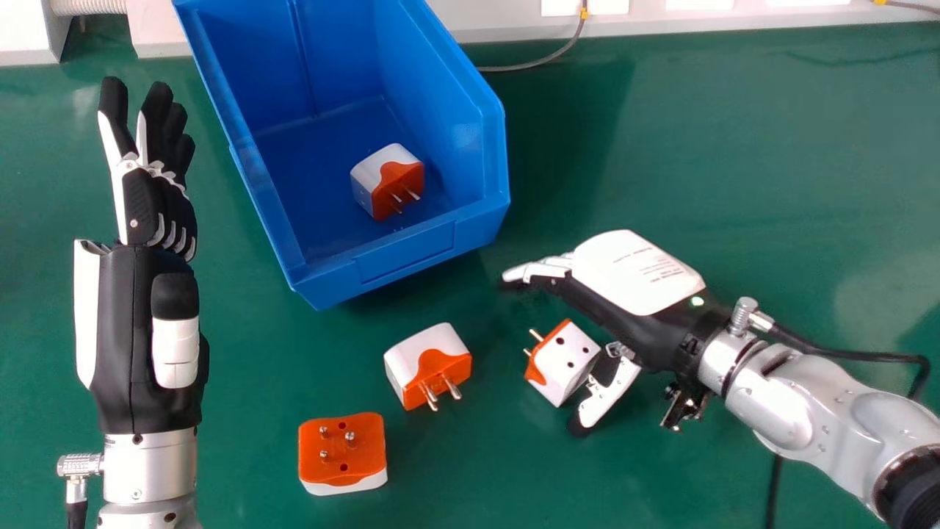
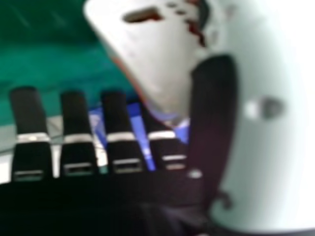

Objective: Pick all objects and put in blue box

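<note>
The job is seemingly reaching the grasp of the right adapter, which is sitting on the green table between the thumb and straight fingers of the wide-open right hand. The next move is calling for closing, then lifting over the blue box's near wall. The middle adapter and near adapter are lying left; a boxed adapter is resting inside. The left hand is idling, open, at left.
</note>
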Motion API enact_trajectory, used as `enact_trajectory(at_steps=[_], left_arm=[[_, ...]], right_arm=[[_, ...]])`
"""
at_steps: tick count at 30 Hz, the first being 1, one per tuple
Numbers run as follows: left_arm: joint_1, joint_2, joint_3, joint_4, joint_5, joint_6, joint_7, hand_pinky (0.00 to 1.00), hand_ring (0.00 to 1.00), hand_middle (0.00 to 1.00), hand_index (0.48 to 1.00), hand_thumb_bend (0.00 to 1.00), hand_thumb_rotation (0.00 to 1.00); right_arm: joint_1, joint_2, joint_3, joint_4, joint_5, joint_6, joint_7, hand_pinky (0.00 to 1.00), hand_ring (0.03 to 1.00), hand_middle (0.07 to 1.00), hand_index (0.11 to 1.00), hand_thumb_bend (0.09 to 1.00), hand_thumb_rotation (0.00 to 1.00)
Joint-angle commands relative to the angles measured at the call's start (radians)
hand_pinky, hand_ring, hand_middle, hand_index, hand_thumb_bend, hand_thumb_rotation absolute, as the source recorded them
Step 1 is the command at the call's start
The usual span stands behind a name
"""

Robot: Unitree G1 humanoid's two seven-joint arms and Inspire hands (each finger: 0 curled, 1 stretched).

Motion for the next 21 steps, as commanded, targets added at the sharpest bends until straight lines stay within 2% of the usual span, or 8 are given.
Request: enact_trajectory(at_steps=[1,2,3,5,6,8,11,21], left_arm=[[-0.003,0.001,0.001,-0.017,-0.006,-0.011,0.003,1.0,1.0,1.0,1.0,0.97,1.0],[-0.003,0.001,0.001,-0.016,-0.005,-0.011,0.004,1.0,1.0,1.0,1.0,0.97,1.0],[-0.003,0.0,0.001,-0.016,-0.004,-0.011,0.004,1.0,1.0,1.0,1.0,0.97,1.0],[-0.002,0.0,0.001,-0.017,-0.003,-0.011,0.005,1.0,1.0,1.0,1.0,0.97,1.0],[-0.002,0.001,0.0,-0.017,-0.005,-0.011,0.004,1.0,1.0,1.0,1.0,0.97,1.0],[-0.002,0.001,0.0,-0.017,-0.007,-0.009,0.002,1.0,1.0,1.0,1.0,0.97,1.0],[-0.002,0.0,-0.002,-0.018,-0.005,-0.009,0.002,1.0,1.0,1.0,1.0,0.97,1.0],[-0.003,0.005,-0.002,-0.024,-0.011,-0.005,-0.001,1.0,1.0,1.0,1.0,0.97,1.0]], right_arm=[[0.026,0.007,0.027,0.026,-0.05,0.01,-0.016,0.44,0.526,0.629,0.641,0.858,0.01],[0.026,0.005,0.028,0.027,-0.053,0.005,-0.028,0.44,0.526,0.629,0.641,0.858,0.01],[0.025,0.003,0.029,0.027,-0.056,0.002,-0.036,0.42,0.503,0.611,0.61,0.79,0.03],[0.024,0.0,0.031,0.029,-0.058,-0.002,-0.045,0.42,0.503,0.611,0.61,0.79,0.03],[0.023,-0.002,0.028,0.031,-0.053,-0.009,-0.048,0.4,0.477,0.578,0.592,0.737,0.03],[0.021,-0.007,0.02,0.034,-0.04,-0.023,-0.048,0.4,0.477,0.578,0.592,0.737,0.03],[0.02,-0.011,0.006,0.034,-0.023,-0.033,-0.039,0.36,0.432,0.528,0.567,0.661,0.02],[0.018,-0.018,-0.034,-0.008,0.008,-0.059,-0.003,0.34,0.392,0.476,0.533,0.57,0.01]])
